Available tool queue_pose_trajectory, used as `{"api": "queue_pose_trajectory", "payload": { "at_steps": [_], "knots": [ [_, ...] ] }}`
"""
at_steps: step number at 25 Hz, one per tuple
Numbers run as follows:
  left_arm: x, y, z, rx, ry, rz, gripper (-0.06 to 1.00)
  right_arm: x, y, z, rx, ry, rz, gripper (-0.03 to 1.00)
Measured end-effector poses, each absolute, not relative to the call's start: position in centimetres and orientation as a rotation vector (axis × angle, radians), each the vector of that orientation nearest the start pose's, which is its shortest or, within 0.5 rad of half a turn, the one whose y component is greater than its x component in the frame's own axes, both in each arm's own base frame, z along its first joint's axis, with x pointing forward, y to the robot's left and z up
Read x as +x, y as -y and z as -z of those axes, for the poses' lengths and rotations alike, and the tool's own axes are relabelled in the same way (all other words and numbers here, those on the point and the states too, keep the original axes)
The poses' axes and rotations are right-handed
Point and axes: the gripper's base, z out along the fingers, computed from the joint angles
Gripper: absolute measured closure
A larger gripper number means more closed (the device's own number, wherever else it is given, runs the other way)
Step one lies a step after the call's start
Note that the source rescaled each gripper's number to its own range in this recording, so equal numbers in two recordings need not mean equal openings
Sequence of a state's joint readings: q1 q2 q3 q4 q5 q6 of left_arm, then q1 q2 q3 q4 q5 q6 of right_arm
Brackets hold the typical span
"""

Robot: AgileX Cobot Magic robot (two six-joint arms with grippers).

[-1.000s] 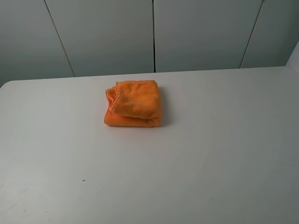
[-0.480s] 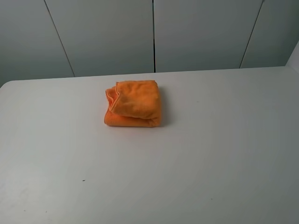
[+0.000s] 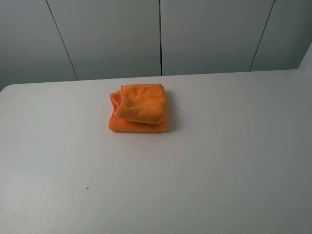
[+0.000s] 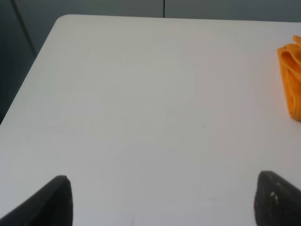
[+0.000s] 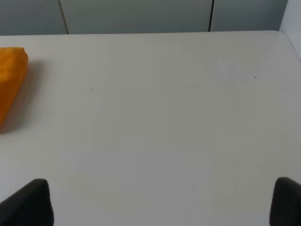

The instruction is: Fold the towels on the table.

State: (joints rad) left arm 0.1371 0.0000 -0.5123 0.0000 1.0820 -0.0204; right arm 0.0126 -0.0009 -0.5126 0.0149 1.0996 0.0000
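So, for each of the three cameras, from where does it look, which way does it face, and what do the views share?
Exterior high: mounted high, looking down on the large white matte table and the folded bright orange terry towel; no robot parts show.
Left wrist: low over the table, facing forward; open left pincer, towel at one edge.
Right wrist: likewise low, facing forward; open right pincer, towel at the opposite edge.
All three views share the towel and table.

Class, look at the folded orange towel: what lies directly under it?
The orange towel rests on the white table. Only bare tabletop shows around it; whatever its folded layers cover is hidden.
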Motion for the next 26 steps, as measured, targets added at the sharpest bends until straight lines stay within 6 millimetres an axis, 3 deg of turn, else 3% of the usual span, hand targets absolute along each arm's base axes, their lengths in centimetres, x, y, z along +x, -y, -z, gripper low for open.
{"api": "queue_pose_trajectory", "payload": {
  "at_steps": [26],
  "knots": [
    [-0.71, 0.1, -27.9, -0.161, -2.048, -0.072, -0.05, -0.81, -0.11, -27.78, -0.013, -2.067, -0.025, -0.03]
  ]
}}
